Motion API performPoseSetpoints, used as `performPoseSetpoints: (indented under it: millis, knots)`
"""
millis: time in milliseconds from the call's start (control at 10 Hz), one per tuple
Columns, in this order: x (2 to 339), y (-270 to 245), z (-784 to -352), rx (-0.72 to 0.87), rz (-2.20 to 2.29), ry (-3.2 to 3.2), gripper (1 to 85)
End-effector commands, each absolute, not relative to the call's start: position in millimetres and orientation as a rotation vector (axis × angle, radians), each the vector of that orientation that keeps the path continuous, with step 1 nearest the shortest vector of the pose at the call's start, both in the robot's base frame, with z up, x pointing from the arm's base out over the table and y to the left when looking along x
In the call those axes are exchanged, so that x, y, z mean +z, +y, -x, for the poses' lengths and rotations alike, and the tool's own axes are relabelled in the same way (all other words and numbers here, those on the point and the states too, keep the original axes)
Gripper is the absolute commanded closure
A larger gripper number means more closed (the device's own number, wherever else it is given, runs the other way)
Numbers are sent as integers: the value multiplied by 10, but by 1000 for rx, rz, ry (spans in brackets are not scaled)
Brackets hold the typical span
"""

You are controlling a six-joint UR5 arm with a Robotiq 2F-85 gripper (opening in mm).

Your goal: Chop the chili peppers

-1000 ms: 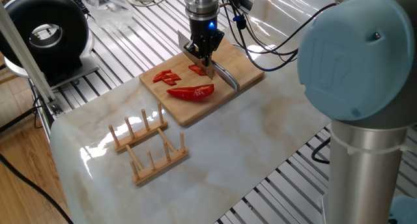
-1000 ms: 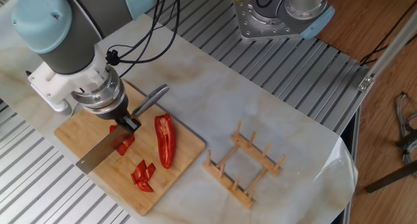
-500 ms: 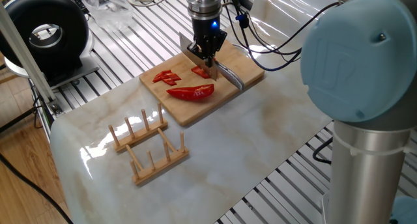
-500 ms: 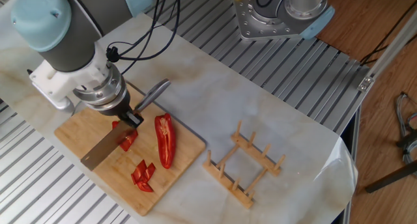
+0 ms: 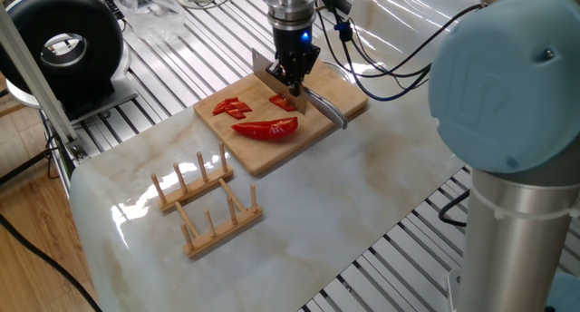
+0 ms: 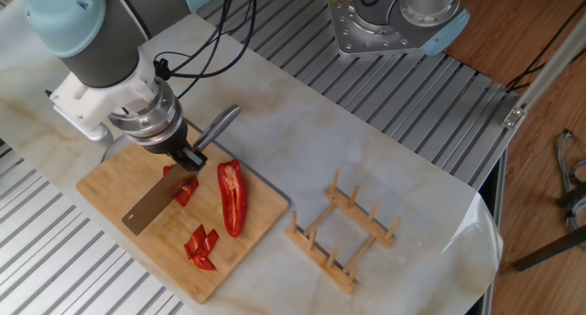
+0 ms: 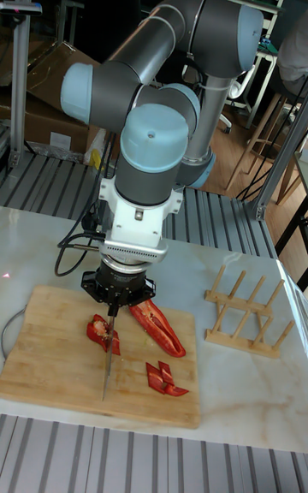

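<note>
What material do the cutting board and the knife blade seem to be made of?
The cutting board looks like pale, matte wood, perhaps bamboo, judging by its faint grain lines. The knife blade looks like smooth grey metal, probably steel, with a dull sheen.

Bright, even overhead light fills all three views, throwing white glare patches on the glossy marble table and a soft shadow under the rack, while the near arm housing looms slightly soft and the tall view's background stays dim.
</note>
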State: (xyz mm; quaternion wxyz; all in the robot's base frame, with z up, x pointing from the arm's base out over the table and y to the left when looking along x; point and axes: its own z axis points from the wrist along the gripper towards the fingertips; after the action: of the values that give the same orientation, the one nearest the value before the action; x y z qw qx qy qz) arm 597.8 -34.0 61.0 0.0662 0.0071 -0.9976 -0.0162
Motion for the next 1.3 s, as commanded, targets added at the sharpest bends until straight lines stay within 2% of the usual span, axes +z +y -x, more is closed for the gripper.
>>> performPoseSetpoints:
  millis: [0,900,1200]
  knots:
    - [557,-342,-5974,-73,-43,-3018,843]
    - [702,-244,-6035,-47,-28,-2971,843]
    - [553,-203,-6168,-67,-18,-2990,843]
